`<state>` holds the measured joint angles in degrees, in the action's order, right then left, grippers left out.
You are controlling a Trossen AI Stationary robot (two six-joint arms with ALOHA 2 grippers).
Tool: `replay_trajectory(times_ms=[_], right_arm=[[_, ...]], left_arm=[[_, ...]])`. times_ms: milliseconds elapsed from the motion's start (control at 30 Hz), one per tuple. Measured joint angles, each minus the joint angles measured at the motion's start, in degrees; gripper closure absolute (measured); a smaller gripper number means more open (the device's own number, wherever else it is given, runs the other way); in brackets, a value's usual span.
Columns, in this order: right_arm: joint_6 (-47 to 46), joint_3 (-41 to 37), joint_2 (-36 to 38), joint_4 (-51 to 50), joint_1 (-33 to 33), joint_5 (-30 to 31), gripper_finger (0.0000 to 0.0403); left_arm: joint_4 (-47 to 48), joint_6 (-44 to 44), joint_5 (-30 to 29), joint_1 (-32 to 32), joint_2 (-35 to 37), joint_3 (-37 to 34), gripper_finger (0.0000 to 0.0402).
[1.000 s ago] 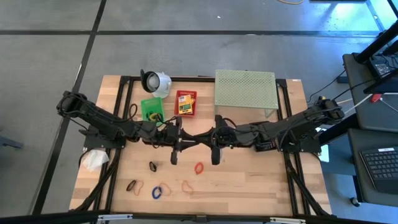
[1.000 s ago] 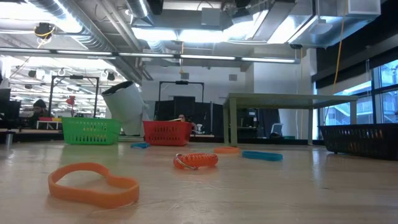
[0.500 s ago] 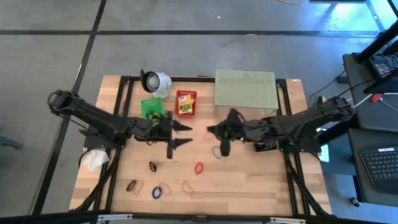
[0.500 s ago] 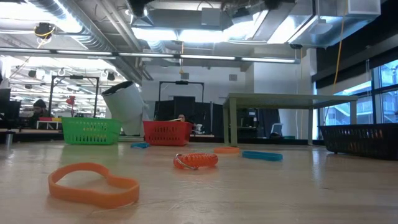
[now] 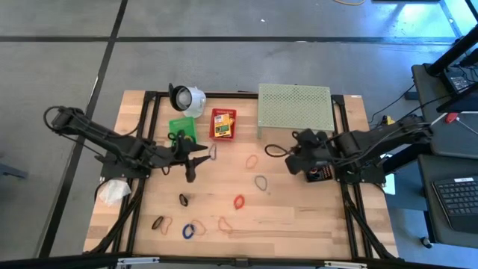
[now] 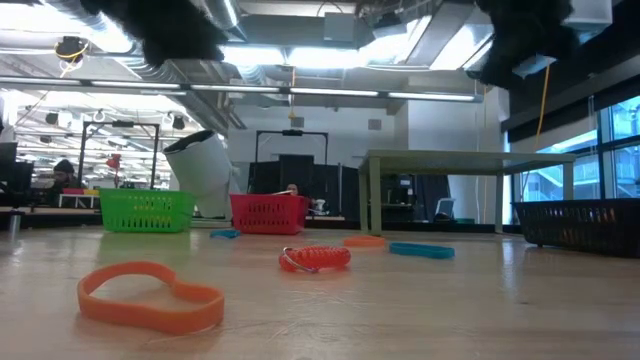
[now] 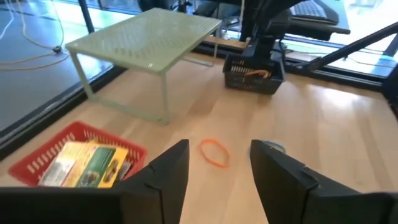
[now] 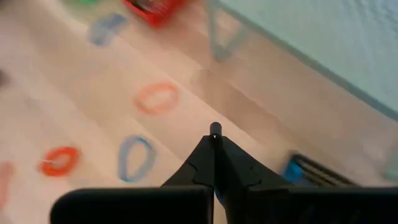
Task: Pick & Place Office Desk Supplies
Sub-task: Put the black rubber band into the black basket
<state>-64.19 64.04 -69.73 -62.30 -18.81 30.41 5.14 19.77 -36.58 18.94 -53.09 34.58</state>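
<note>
Writing: none can be read; the print on the crayon box (image 7: 87,163) is too small to make out.
Red basket (image 5: 222,123): sits beside the green basket (image 5: 181,129) at the far side of the table (image 5: 299,217); it holds the yellow-and-green crayon box.
Green basket: contents cannot be told.
Black basket (image 7: 254,71): near the right arm's base, with something orange inside.
Rubber bands: orange band (image 5: 252,160) and a grey-blue band (image 5: 261,181) lie mid-table, a red band (image 5: 238,201) nearer the front; black, blue and orange loops lie along the front left.
Left gripper (image 5: 196,155): fingers spread apart, empty, just in front of the green basket.
Right gripper (image 8: 214,134): fingers pressed together, nothing between them, near the shelf (image 5: 294,106).
Change: both arms have pulled back from the table's middle toward their own sides, uncovering the orange and grey-blue bands.
</note>
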Motion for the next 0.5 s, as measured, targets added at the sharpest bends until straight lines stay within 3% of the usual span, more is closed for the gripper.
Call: replay_trajectory(times_ms=[167,367,500], right_arm=[[-7.50,-0.90,-0.49,-7.38,0.00,-2.09,0.0398],[-13.22,-9.67,1.39,-6.86,0.64,-9.47,0.0398],[-16.28,-16.19,4.16,-1.55,0.99,-10.39,0.0398]], left_arm=[[-7.36,-1.50,-1.11,-1.30,0.40,-5.44,0.0236],[-11.44,-5.64,-1.44,-1.94,0.40,-6.29,0.0233],[-13.46,-7.60,-1.16,-1.78,0.40,-6.29,0.0233]])
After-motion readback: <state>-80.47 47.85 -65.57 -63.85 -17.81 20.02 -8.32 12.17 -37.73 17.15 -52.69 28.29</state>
